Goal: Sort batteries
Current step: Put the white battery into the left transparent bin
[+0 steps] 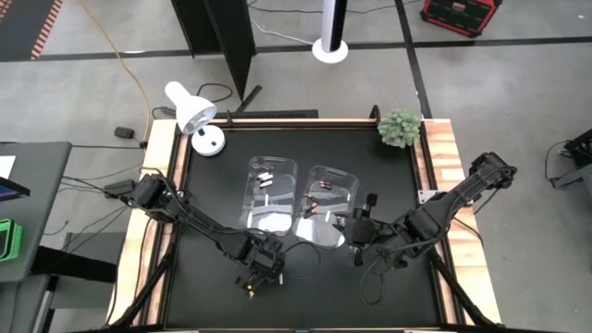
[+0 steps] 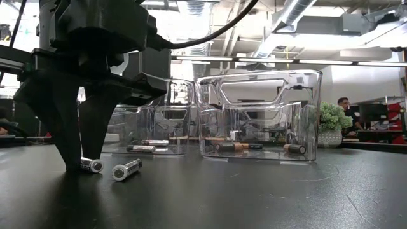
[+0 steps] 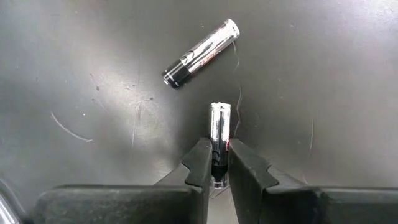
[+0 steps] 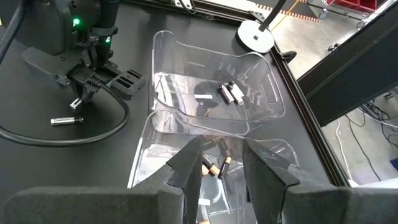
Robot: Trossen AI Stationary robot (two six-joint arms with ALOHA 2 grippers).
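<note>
Two silver batteries with dark ends lie on the black table near its front edge. One battery (image 3: 219, 127) sits between the fingers of my left gripper (image 3: 219, 168), which is shut on it; the other battery (image 3: 200, 53) lies loose a little beyond it, on its side. My right gripper (image 4: 221, 168) hangs open above the right clear bin (image 1: 330, 205), with nothing between its fingers. The left clear bin (image 1: 270, 190) holds silver batteries (image 4: 231, 93). Dark batteries with copper ends (image 2: 232, 146) lie in the right bin. My left gripper pinches the silver battery between its two fingers at its dark end (image 3: 218, 163). The fingers (image 3: 200, 163) come from above, pointing steeply down, one on each side of the battery. The battery lies flat on the table (image 2: 93, 166), its silver end sticking out past the fingertips.
A white desk lamp (image 1: 196, 117) stands at the table's far left corner and a small green plant (image 1: 400, 127) at the far right. A black cable (image 1: 310, 252) trails over the table between the arms. The two bins stand side by side mid-table.
</note>
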